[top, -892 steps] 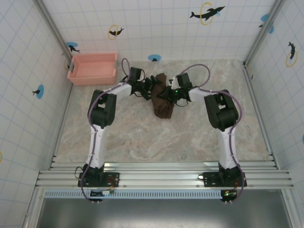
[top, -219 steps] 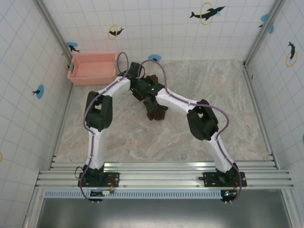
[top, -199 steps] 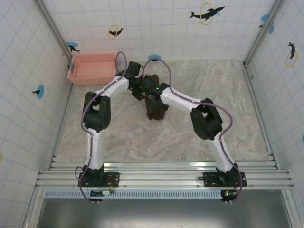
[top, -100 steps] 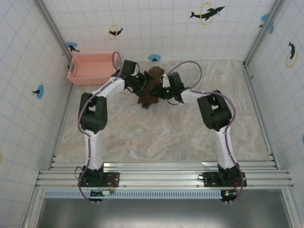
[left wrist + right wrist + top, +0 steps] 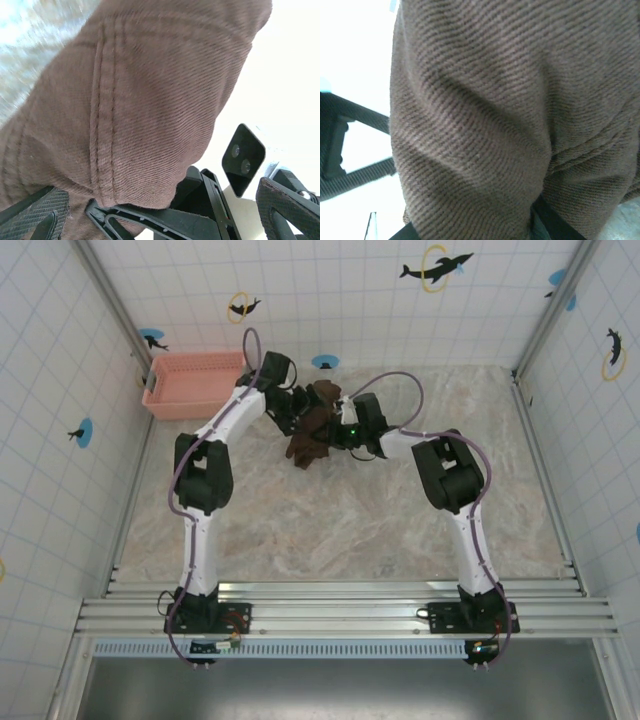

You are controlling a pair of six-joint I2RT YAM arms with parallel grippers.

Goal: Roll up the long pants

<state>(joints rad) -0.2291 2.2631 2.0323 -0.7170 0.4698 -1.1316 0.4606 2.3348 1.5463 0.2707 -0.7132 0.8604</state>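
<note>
Far-centre on table (image 5: 350, 530): the long pants (image 5: 308, 437), bunched brown cloth, likely soft, light, floppy; right gripper (image 5: 335, 430) pinches a fold, left gripper (image 5: 293, 406) spread wide beside them; best taken at the stitched seam (image 5: 102, 110).

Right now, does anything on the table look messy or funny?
Yes. The pants are a crumpled brown lump bunched between the left gripper and right gripper, not a neat roll. The pink basket sits straight; nothing is spilled.
</note>
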